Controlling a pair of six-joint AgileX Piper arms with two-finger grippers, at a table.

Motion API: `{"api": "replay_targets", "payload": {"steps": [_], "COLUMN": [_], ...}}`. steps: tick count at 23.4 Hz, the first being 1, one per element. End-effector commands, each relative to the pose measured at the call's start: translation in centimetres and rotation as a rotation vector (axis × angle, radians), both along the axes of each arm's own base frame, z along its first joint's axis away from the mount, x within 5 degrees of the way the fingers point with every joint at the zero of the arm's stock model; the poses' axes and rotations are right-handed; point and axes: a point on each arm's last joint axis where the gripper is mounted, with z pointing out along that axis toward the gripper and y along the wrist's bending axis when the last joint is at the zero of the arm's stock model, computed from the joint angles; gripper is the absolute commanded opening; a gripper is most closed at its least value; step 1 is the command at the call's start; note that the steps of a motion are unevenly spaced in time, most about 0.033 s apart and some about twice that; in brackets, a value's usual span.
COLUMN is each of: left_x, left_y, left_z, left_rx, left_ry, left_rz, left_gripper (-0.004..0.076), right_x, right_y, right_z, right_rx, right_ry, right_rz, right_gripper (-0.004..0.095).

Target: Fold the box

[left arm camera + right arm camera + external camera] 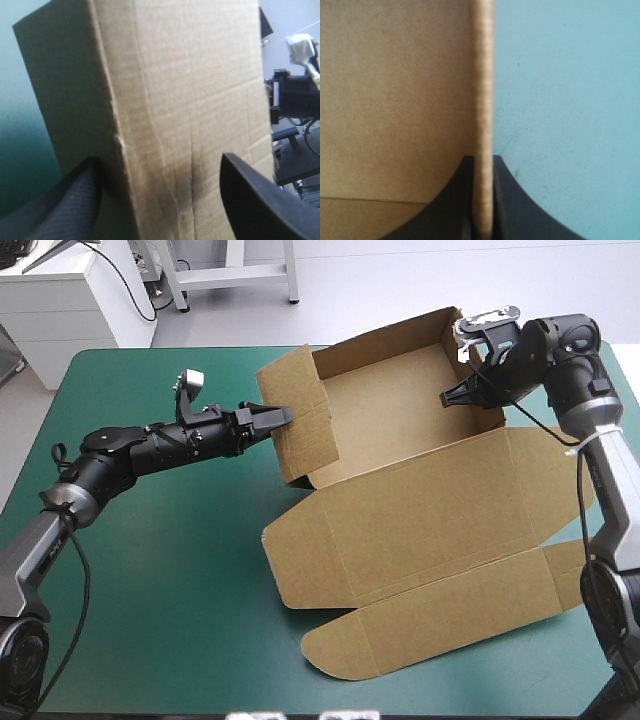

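Observation:
The brown box (400,410) stands as an open tray at the table's far middle, with its lid (430,510) lying flat toward the front. My left gripper (280,418) is at the tray's left wall. In the left wrist view it (160,157) is open, and a folded corner of the brown board (190,75) sits between its fingers (75,205). My right gripper (450,397) is on the tray's right wall. In the right wrist view it (482,162) is shut on the wall's thin edge (482,75), with the tray's inside (395,100) to one side.
The lid's flaps (440,630) reach toward the table's front right. The teal-green cover (180,570) shows to the left and front left of the box. The right arm (295,90) appears beyond the board in the left wrist view.

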Motion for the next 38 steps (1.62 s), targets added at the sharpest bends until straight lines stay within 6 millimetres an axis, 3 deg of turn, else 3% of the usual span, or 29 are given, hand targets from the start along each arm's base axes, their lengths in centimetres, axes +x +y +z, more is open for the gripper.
{"api": "replay_targets", "payload": {"steps": [1,11,17,24,38], "left_x": [-0.9,-2.1,-3.6,-3.9,-2.6], "left_y": [-0.1,0.4,-2.5,-5.1,-5.7], "left_z": [2.0,2.9,3.4,3.9,0.7], "left_rx": [-0.021,0.113,0.191,0.169,0.264], "left_ry": [-0.002,0.031,0.028,-0.04,0.071], "left_rz": [0.01,0.121,0.201,0.277,0.252], "left_gripper": [0.0474,0.0475,0.0475,0.0475,0.0475], "right_x": [-1.4,-2.4,-3.3,-3.7,-4.4], "right_y": [0.8,4.0,4.6,4.4,5.8], "right_z": [3.5,5.0,8.1,8.3,8.3], "right_rx": [-0.008,-0.073,-0.033,-0.045,-0.151], "right_ry": [-0.158,-0.254,-0.349,-0.326,-0.328], "right_rz": [-0.005,0.016,0.028,0.023,0.049], "right_gripper": [-0.0017,-0.0017,-0.0017,-0.0017,-0.0017]}}
